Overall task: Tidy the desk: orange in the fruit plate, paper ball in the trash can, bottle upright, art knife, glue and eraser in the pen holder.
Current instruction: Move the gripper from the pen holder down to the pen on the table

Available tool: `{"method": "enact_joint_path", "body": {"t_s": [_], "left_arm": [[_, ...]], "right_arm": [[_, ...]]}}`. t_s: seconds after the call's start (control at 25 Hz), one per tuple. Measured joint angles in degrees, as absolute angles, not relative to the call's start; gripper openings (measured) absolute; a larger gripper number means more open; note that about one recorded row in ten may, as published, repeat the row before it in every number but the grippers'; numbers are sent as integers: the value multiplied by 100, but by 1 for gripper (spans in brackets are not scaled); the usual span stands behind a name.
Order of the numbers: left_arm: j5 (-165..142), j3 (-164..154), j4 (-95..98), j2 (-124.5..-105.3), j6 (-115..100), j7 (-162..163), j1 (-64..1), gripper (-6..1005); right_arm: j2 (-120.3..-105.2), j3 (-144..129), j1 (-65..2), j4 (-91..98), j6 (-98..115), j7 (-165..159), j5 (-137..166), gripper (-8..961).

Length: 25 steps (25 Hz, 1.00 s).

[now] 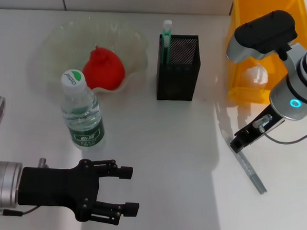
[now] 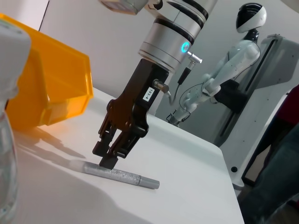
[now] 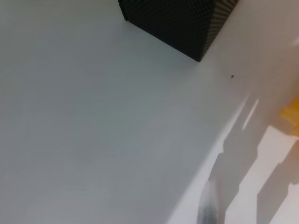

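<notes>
The step in hand is the art knife [image 1: 249, 169], a grey stick lying flat near the bench's right edge, in front of the yellow trash can [image 1: 258, 74]. The right gripper [image 2: 106, 156] stands over one end, fingers slightly parted and touching it, not yet clamped. Next it should close, lift, and carry it to the pen holder [image 1: 177, 67] at mid-bench. The left gripper [image 1: 123, 190] idles open at the front edge, by the upright bottle [image 1: 82, 111].

You see a matt white counter [image 1: 157, 146] and a black metal-mesh pen holder [image 1: 177, 67]. The bottle [image 1: 82, 114] is clear glossy plastic. The art knife [image 2: 114, 174] looks dull grey metal.
</notes>
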<state>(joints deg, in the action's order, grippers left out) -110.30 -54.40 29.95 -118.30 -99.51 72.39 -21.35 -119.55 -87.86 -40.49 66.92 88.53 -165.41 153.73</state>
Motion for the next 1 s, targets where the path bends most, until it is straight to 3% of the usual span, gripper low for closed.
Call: {"method": "enact_joint_path", "body": {"t_s": [1.0], "left_arm": [[-11039, -5440, 2980, -11830, -9905, 7206, -2145, 859]], "right_arm": [[-11962, -9233, -4213, 6389, 8552, -16603, 15337, 227]]}}
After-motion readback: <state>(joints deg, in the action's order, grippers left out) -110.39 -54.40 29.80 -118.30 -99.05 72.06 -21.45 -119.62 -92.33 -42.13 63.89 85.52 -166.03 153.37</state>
